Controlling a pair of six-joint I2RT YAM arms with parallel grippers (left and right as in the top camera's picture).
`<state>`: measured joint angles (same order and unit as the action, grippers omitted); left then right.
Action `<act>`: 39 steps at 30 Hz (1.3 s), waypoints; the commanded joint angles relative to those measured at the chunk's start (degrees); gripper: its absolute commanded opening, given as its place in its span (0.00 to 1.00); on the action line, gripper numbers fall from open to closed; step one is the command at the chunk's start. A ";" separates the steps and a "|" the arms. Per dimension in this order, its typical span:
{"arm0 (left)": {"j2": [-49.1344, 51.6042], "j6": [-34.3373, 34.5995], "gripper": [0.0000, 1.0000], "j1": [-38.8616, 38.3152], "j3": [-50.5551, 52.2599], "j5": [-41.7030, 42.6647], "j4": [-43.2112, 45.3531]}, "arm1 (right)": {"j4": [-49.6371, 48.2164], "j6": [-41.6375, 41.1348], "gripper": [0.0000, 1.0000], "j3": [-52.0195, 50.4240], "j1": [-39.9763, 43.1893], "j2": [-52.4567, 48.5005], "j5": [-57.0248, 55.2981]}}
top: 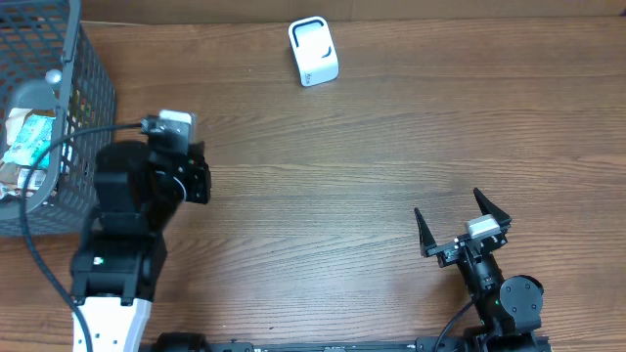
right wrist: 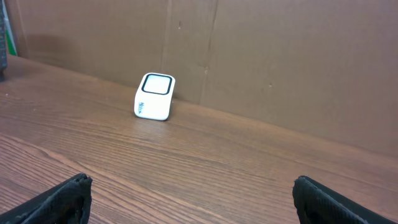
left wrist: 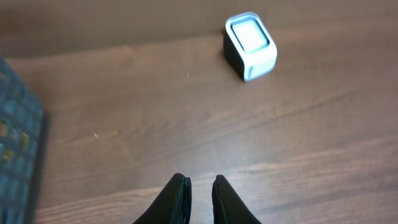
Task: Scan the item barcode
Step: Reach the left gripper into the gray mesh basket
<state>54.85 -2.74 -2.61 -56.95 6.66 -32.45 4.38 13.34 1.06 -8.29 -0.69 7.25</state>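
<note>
Table [top: 342, 176]: scanner [top: 313, 51] far edge, basket [top: 93, 93] left, contents [top: 27, 142] unclear.

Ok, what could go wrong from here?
The left tool is nearly closed on nothing, so it may reach the basket unable to grasp anything. The basket's plastic wall sits right beside that arm, which could snag or shove it. The small scanner looks loose; a carried item might knock it.
</note>
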 commanded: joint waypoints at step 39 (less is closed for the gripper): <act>56.22 11.32 1.00 43.85 -49.72 8.00 -30.71 | -0.22 0.02 1.00 -0.61 -0.11 0.52 0.11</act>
<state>107.94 9.93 41.25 -105.45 13.78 -62.37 4.38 13.34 1.06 -8.29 -0.67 7.25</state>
